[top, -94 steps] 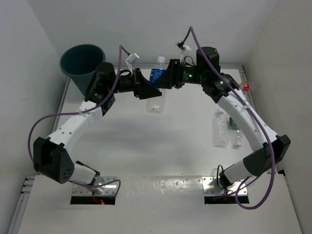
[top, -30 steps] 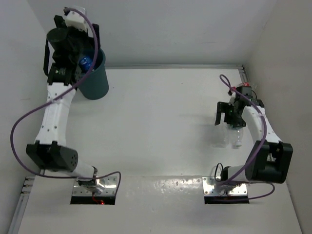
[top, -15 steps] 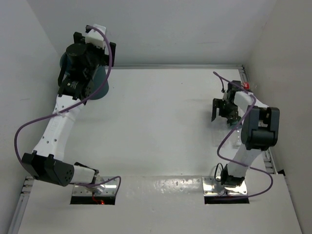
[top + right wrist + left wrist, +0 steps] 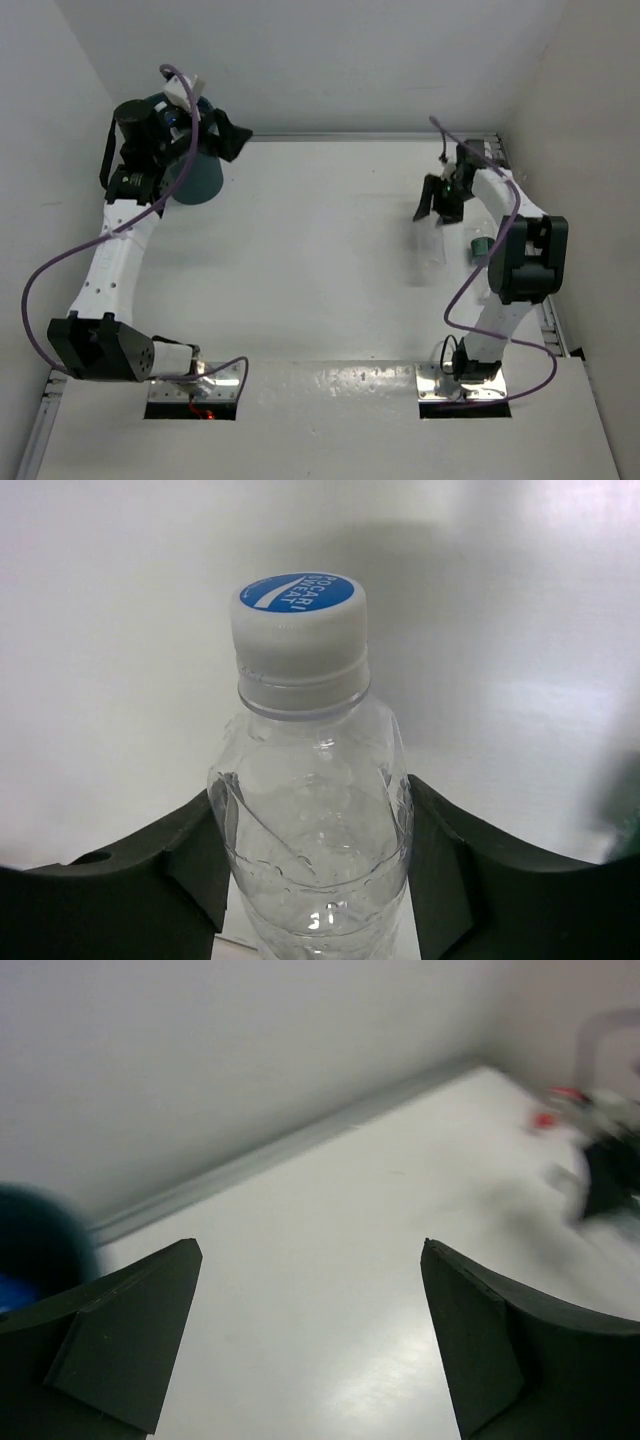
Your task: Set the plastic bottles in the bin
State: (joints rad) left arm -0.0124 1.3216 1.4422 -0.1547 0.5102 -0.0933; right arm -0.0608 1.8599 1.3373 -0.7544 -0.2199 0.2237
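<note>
My right gripper is shut on a clear plastic bottle with a white, blue-topped cap. Both fingers press its shoulders. From above, that gripper is at the far right of the table, and the bottle looks faint below it. A second bottle with a green label lies beside the right arm. The dark teal bin stands at the far left corner with something blue inside it. My left gripper is open and empty, just right of the bin's rim.
A tiny red object sits near the far right wall. White walls close in the table at the back and on both sides. A raised strip runs along the table's far edge.
My right gripper has closed on the clear bottle and carried it away from the green-labelled one. My left gripper has swung from over the bin to its right side, still open.
</note>
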